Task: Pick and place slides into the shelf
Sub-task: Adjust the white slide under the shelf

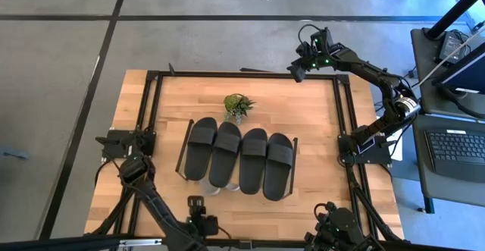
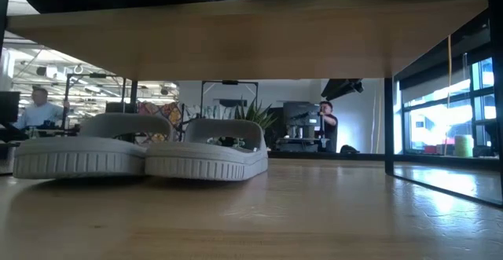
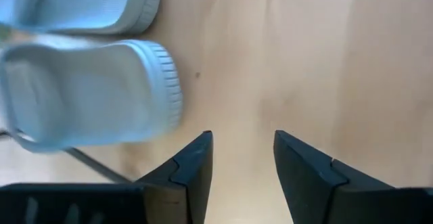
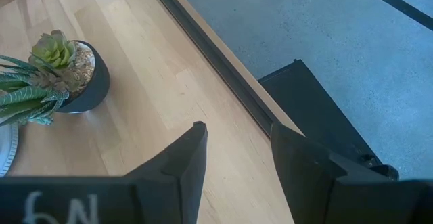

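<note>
From above I see four black slides (image 1: 241, 158) lined up side by side on top of the shelf (image 1: 187, 140), which sits mid-frame on the table (image 1: 303, 114). Two light grey slides (image 2: 141, 151) sit under the shelf board; in the low view they lie left of centre, touching each other, with bare wood running off to the right as far as the shelf's black frame.

My left gripper (image 1: 196, 209) is low in the frame at the table's near edge, just below the shelf. Its wrist view shows the fingers (image 3: 193, 176) parted with nothing between them, over bare wood, and the grey slides' ends close beside them.

My right gripper (image 1: 297, 70) hangs at the upper right, over the table's far edge by the black rail (image 4: 216, 58). It is spread too and holding nothing, and grey floor lies past the rail.

The potted plant (image 1: 238, 105) stands just above the shelf, close to the middle slides' ends. The wood to the right of the shelf is open.
</note>
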### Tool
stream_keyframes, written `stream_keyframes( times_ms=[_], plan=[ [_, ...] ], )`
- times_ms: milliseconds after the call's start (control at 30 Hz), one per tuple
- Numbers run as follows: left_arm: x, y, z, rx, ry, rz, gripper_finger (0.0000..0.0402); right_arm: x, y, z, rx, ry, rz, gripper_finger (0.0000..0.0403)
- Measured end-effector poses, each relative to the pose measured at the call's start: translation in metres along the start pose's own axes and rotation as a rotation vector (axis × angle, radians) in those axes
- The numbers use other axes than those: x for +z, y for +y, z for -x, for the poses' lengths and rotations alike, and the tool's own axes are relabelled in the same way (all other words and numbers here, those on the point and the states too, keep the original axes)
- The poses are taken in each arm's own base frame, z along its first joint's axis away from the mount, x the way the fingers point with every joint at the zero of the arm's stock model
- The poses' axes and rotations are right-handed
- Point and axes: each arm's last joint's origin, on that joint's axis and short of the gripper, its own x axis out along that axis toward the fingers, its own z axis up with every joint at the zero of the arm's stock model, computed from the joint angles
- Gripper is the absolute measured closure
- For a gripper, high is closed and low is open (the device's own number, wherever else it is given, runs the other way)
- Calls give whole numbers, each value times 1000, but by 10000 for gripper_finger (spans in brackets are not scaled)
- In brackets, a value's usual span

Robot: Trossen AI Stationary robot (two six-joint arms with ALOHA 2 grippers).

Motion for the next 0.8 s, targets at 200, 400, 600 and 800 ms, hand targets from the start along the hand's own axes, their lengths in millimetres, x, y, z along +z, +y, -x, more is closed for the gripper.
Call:
stream_keyframes(
  times_ms=[200, 400, 600, 800],
  plan=[
    [18, -3, 13, -136, -38, 398, 254, 0, 0, 0, 0, 0, 0, 237],
    [34, 7, -11, -149, 49, 733, 254, 0, 0, 0, 0, 0, 0, 237],
    [27, 11, -30, -31, -23, 950, 254, 0, 0, 0, 1, 2, 0, 238],
    [9, 4, -33, 6, -28, 935, 254, 0, 0, 0, 1, 2, 2, 238]
  ],
)
